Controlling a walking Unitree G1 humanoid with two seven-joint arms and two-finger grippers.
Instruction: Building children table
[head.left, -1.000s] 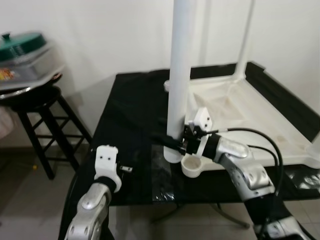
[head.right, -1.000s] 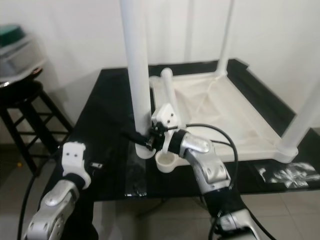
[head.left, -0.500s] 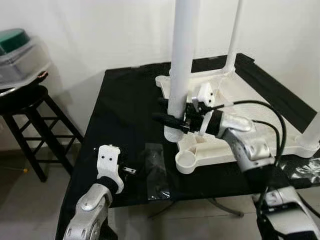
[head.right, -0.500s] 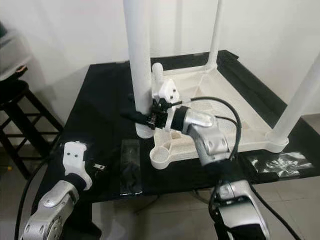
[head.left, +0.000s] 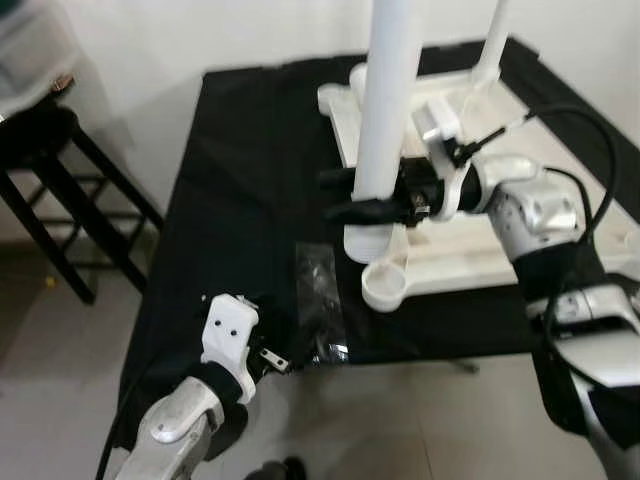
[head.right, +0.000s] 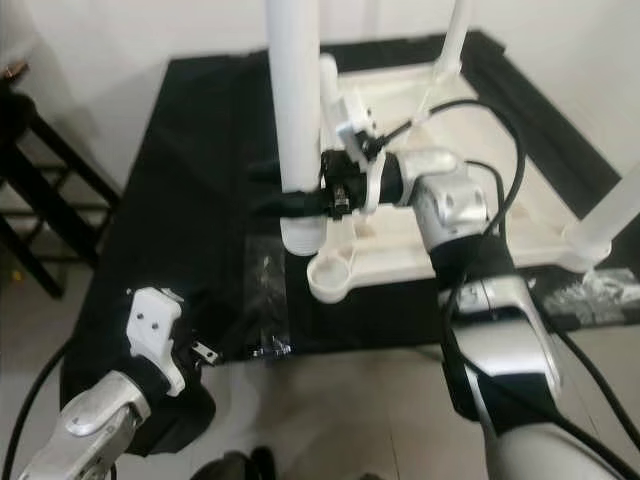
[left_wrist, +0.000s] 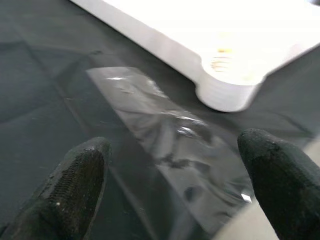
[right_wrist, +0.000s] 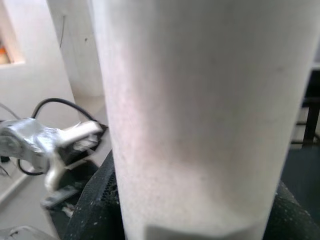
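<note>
A white children's table top (head.left: 480, 255) lies upside down on a black table (head.left: 250, 170). My right gripper (head.left: 347, 197) is shut on a thick white table leg (head.left: 388, 110) and holds it upright. The leg's lower end hangs just behind the empty round corner socket (head.left: 385, 288). In the right wrist view the leg (right_wrist: 200, 115) sits between the black fingers (right_wrist: 92, 205). My left gripper (left_wrist: 175, 185) is open over a clear plastic bag (left_wrist: 170, 145) near the table's front edge. Other legs (head.left: 492, 40) stand fitted at the far corners.
The plastic bag (head.left: 318, 310) lies left of the socket. A black stool (head.left: 45, 140) stands to the left of the table, with a container on it. A white wall runs behind. Tiled floor (head.left: 400, 430) shows in front of the table.
The camera has tilted down and the whole scene has shifted. The right gripper still holds the leg, its lower end now closer behind the socket. The left arm sits lower, by the front edge.
</note>
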